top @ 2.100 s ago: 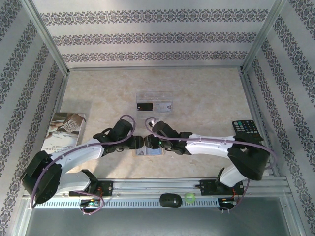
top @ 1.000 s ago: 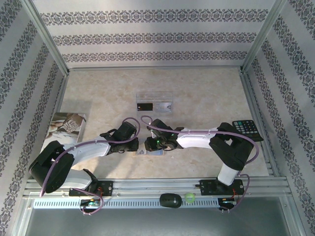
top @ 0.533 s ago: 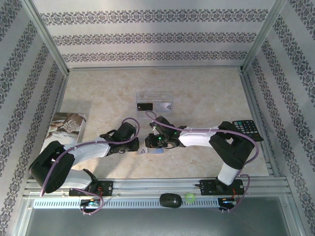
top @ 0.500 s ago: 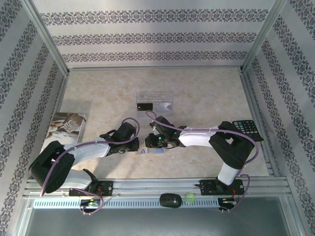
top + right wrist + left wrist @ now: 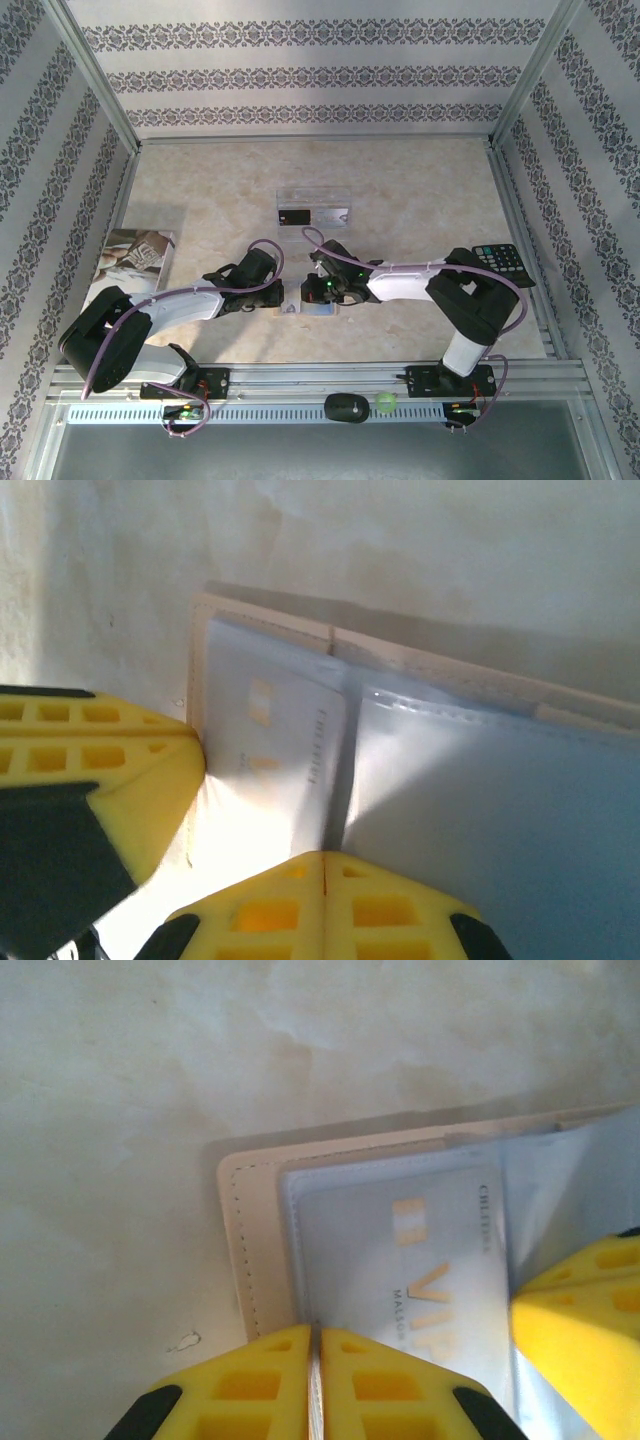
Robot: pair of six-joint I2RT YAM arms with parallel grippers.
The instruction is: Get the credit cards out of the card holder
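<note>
Now left claw [image 5: 315, 1365], right claw [image 5: 325, 878] closed at card holder [image 5: 243, 1250]; pale card [image 5: 400, 1255] inside.

A booklet [image 5: 135, 262] lies at the left edge of the table [image 5: 420, 190], a clear tray [image 5: 315, 197] near the middle, and a black calculator [image 5: 500, 262] far right. On the front rail sit a black mouse [image 5: 346, 407] and, just beside it, a green ball [image 5: 385, 403].

Two claws: left gripper [image 5: 315, 1338], right gripper [image 5: 325, 862]. One card holder [image 5: 250, 1245] under both tips. One sleeved credit card [image 5: 400, 1260] just ahead of the left tips. One black credit card [image 5: 293, 216] and one pale credit card [image 5: 334, 215] beyond both claws, in one clear tray [image 5: 312, 198]. One booklet [image 5: 130, 262] off left, one keypad [image 5: 500, 262] off right.
</note>
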